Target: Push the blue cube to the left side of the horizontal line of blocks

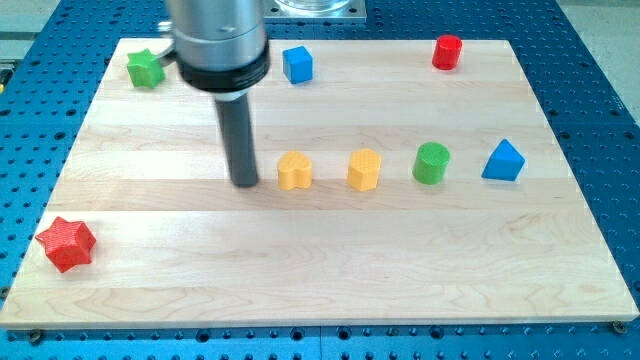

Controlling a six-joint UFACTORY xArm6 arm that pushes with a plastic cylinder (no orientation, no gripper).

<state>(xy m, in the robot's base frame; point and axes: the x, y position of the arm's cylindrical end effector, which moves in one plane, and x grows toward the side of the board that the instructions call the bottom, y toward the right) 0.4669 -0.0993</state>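
The blue cube (297, 64) sits near the view's top edge of the wooden board (320, 270), a little left of centre. A horizontal line of blocks crosses the middle: a yellow heart-like block (294, 171), a yellow hexagonal block (365, 169), a green cylinder (432, 163) and a blue triangular block (503, 161). My tip (245, 184) rests on the board just left of the yellow heart-like block, at the line's left end, and well below the blue cube.
A green star (146, 68) lies at the top left corner, partly beside the arm's housing. A red cylinder (447, 52) stands at the top right. A red star (66, 243) lies at the left edge near the bottom.
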